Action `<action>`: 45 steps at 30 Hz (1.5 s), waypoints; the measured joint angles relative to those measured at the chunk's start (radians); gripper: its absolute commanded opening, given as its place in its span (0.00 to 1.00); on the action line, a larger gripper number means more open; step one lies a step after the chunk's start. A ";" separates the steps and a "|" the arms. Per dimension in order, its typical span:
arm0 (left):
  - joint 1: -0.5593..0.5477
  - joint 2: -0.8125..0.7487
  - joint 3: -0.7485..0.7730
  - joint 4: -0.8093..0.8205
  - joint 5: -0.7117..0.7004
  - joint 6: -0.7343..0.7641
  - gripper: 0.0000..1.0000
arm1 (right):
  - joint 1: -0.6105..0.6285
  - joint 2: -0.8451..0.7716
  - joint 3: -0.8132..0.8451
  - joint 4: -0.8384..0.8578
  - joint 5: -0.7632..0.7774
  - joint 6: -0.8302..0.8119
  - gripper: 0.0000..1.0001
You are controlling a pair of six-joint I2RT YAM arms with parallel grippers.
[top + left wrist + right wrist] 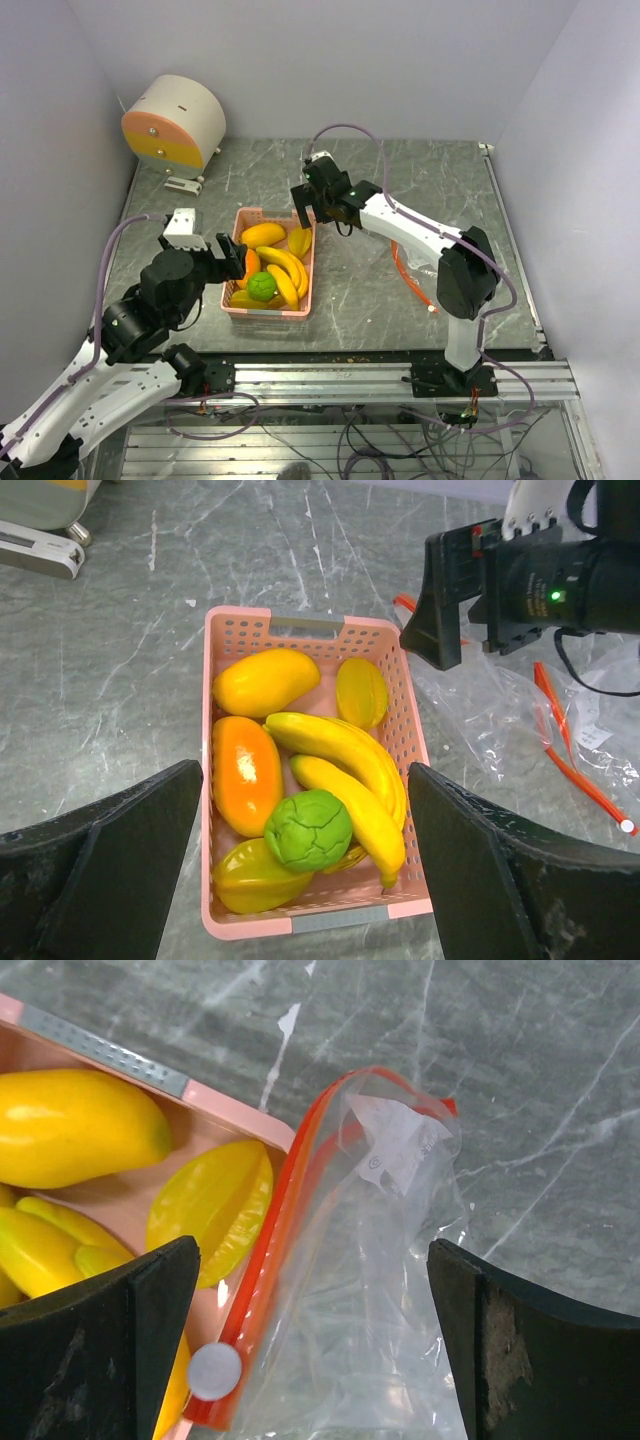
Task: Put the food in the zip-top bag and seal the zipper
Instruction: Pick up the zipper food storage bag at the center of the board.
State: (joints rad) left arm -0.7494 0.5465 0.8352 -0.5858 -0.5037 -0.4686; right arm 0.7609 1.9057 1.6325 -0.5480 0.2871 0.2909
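The food lies in a pink basket (300,620): a yellow mango-like piece (265,680), an orange fruit (246,773), a bumpy green ball (308,829) and bananas (350,770). My left gripper (305,810) hangs open above the basket's near end, also seen at the basket's left side (232,262). The clear zip-top bag (380,1300) lies crumpled against the basket's right side. Its red-orange zipper (268,1260) runs along the basket rim and ends in a white disc (214,1371). My right gripper (312,1290) is open over the bag's mouth, holding nothing.
A round cream and orange device (175,122) stands at the back left with a white bracket (185,183) beside it. A red-orange strip with a white tip (415,285) lies right of the bag. Walls close in on three sides; a metal rail (400,375) runs along the near edge.
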 measured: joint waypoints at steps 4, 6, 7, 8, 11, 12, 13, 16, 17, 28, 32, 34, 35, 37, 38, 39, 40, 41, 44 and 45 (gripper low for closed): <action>0.000 -0.022 -0.001 -0.010 0.000 -0.008 0.95 | 0.000 0.030 0.000 -0.005 0.042 0.003 0.84; 0.000 -0.028 -0.001 -0.012 0.000 -0.011 0.94 | 0.000 0.037 0.000 -0.006 0.072 0.006 0.71; 0.000 -0.030 -0.001 -0.013 0.000 -0.013 0.94 | 0.000 0.039 -0.002 -0.006 0.092 0.009 0.63; 0.000 -0.032 -0.002 -0.013 0.000 -0.015 0.94 | 0.000 0.039 -0.007 -0.005 0.109 0.010 0.49; 0.000 -0.034 -0.006 -0.014 0.000 -0.019 0.94 | 0.000 0.038 -0.026 0.001 0.148 0.012 0.00; 0.000 -0.034 -0.008 -0.015 0.000 -0.021 0.94 | -0.001 0.037 -0.037 0.004 0.159 0.019 0.00; 0.000 -0.034 -0.009 -0.018 0.000 -0.022 0.94 | -0.003 0.035 -0.053 0.007 0.170 0.037 0.00; 0.000 -0.033 -0.010 -0.019 0.000 -0.026 0.94 | -0.004 0.013 -0.094 0.013 0.192 0.031 0.00; 0.000 -0.033 -0.010 -0.019 0.000 -0.029 0.94 | -0.004 -0.009 -0.116 0.018 0.198 0.029 0.00; 0.001 0.003 -0.032 0.045 0.061 -0.067 0.94 | -0.010 -0.584 -0.311 0.177 0.019 -0.098 0.00; 0.001 0.014 -0.032 0.099 0.111 -0.101 0.94 | -0.010 -0.744 -0.387 0.259 -0.145 -0.169 0.00; 0.001 0.010 -0.032 0.141 0.137 -0.123 0.94 | -0.010 -0.779 -0.416 0.286 -0.242 -0.204 0.00; 0.001 0.007 -0.032 0.162 0.150 -0.135 0.94 | -0.010 -0.785 -0.428 0.295 -0.288 -0.217 0.00; 0.001 0.000 -0.032 0.216 0.181 -0.162 0.94 | -0.010 -0.787 -0.449 0.306 -0.378 -0.240 0.00; 0.001 0.000 -0.032 0.240 0.195 -0.174 0.94 | -0.010 -0.787 -0.462 0.314 -0.430 -0.250 0.00; 0.001 0.000 -0.031 0.267 0.211 -0.188 0.93 | -0.010 -0.787 -0.471 0.316 -0.462 -0.256 0.00; 0.001 0.003 -0.031 0.296 0.229 -0.205 0.93 | -0.010 -0.788 -0.483 0.321 -0.504 -0.262 0.00; 0.001 0.006 -0.031 0.320 0.245 -0.222 0.92 | -0.010 -0.790 -0.489 0.323 -0.532 -0.266 0.00; 0.001 0.024 -0.033 0.394 0.288 -0.274 0.91 | -0.010 -0.802 -0.506 0.349 -0.616 -0.271 0.00; 0.001 0.033 -0.040 0.430 0.306 -0.302 0.90 | -0.010 -0.810 -0.510 0.360 -0.640 -0.271 0.00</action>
State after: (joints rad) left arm -0.7483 0.5797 0.7956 -0.1555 -0.1974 -0.7708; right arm 0.7513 1.0958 1.1225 -0.1879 -0.3534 0.0200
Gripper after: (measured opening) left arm 0.922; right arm 0.112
